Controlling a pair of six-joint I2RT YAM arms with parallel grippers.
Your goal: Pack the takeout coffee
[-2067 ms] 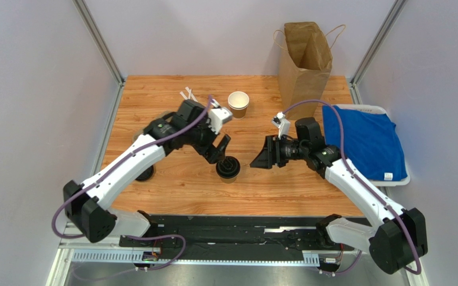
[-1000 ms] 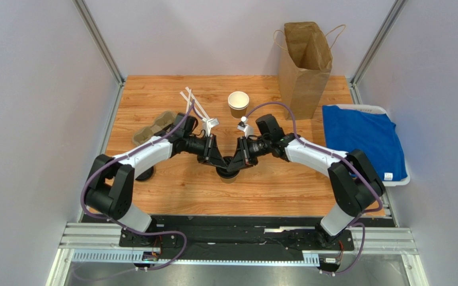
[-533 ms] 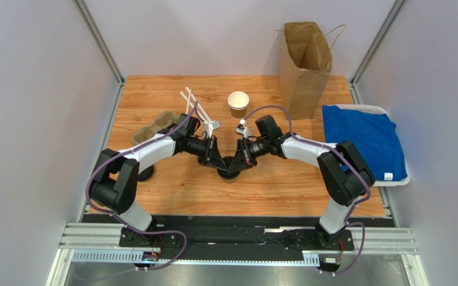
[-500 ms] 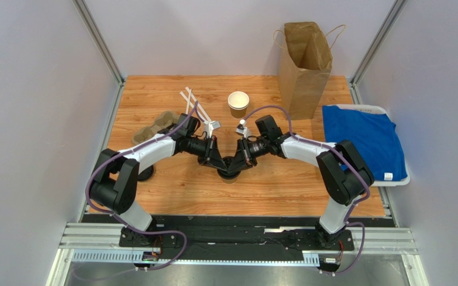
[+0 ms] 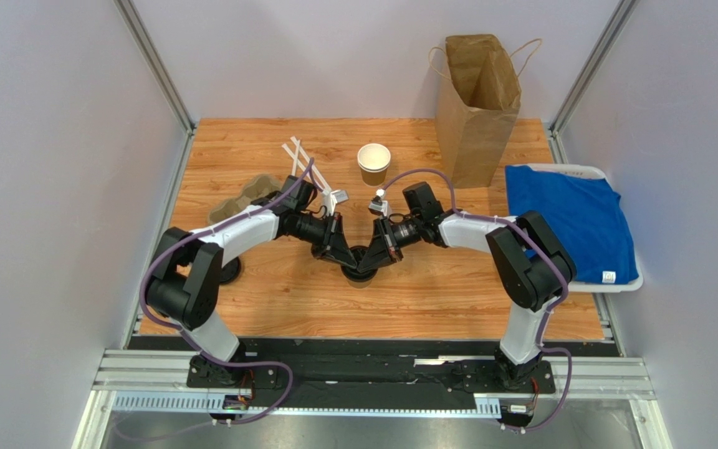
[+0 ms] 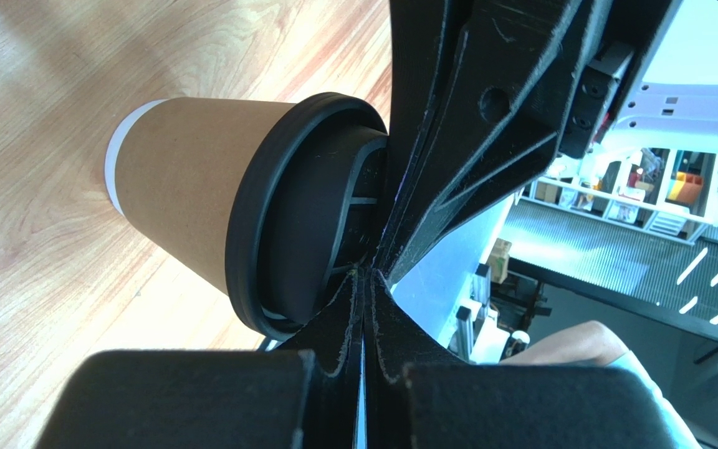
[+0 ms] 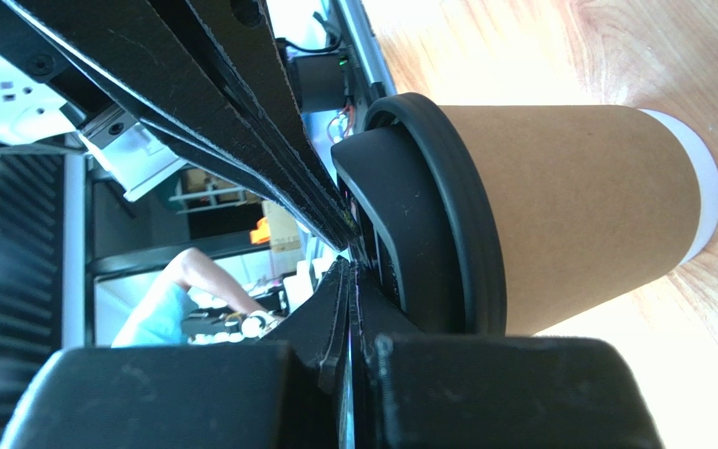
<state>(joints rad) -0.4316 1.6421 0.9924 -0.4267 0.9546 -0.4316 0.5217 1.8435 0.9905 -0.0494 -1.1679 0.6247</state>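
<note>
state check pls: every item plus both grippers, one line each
takeout coffee: upright on the table, black lid on
left gripper: shut, tips against the lid
right gripper: shut, tips against the lid
lidless cup: upright, no lid
paper bag: standing, mouth open
blue cloth: folded, on the white tray
cup carrier: flat on the table, partly hidden

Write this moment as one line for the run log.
left gripper: shut, tips on lid | right gripper: shut, tips on lid | takeout coffee: upright on table, not bagged | paper bag: open
</note>
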